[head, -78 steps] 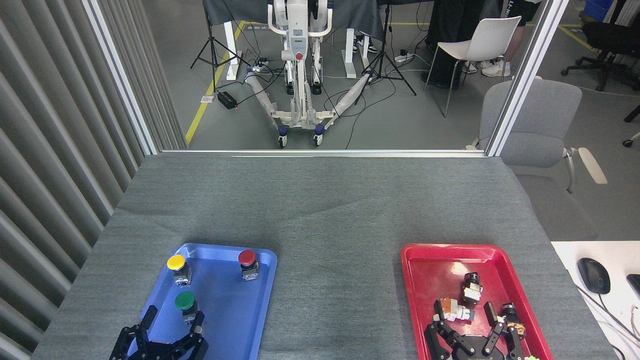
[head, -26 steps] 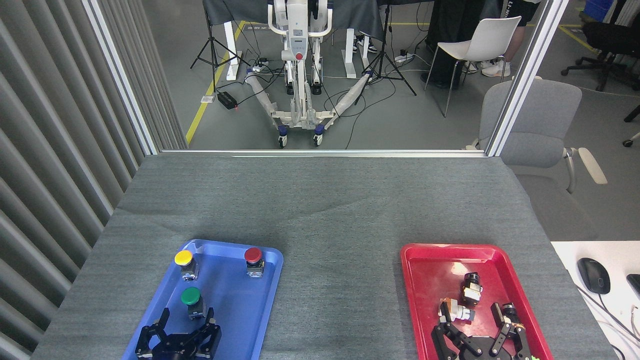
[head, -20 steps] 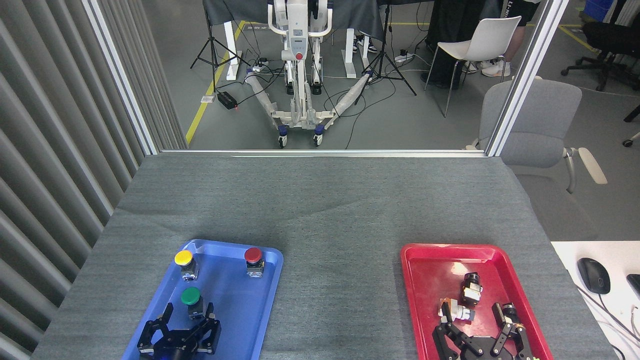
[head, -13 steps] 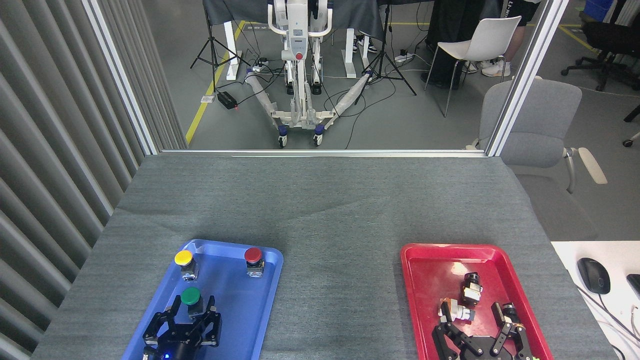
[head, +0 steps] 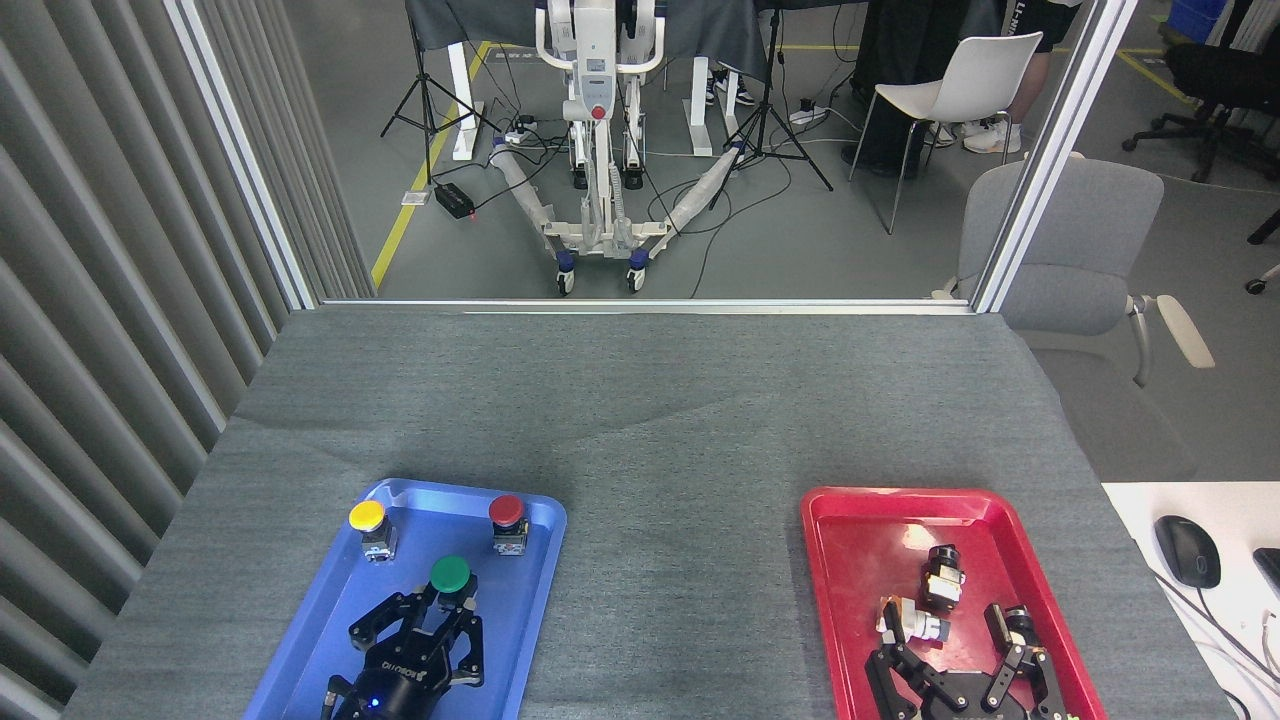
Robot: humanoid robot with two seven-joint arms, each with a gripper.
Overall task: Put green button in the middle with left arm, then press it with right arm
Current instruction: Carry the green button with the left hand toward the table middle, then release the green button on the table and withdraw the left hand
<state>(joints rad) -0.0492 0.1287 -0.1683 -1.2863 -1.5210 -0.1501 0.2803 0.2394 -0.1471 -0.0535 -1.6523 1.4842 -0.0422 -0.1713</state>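
Sitting between left fingers (head: 441, 607): green button (head: 450, 574)

Two trays sit on my table (head: 640, 400): the left tray (head: 300, 640) and the right tray (head: 840, 600), bare cloth between. Three buttons (head: 450, 575) stand in the left one, my left gripper (head: 440, 605) just before them.

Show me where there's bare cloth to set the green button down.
The widest free patch is the grey cloth between the blue tray and the red tray, and it runs on to the far table edge. The blue tray is crowded: yellow button, red button and the left hand gripping the green button. The right hand hangs over the red tray's loose parts.
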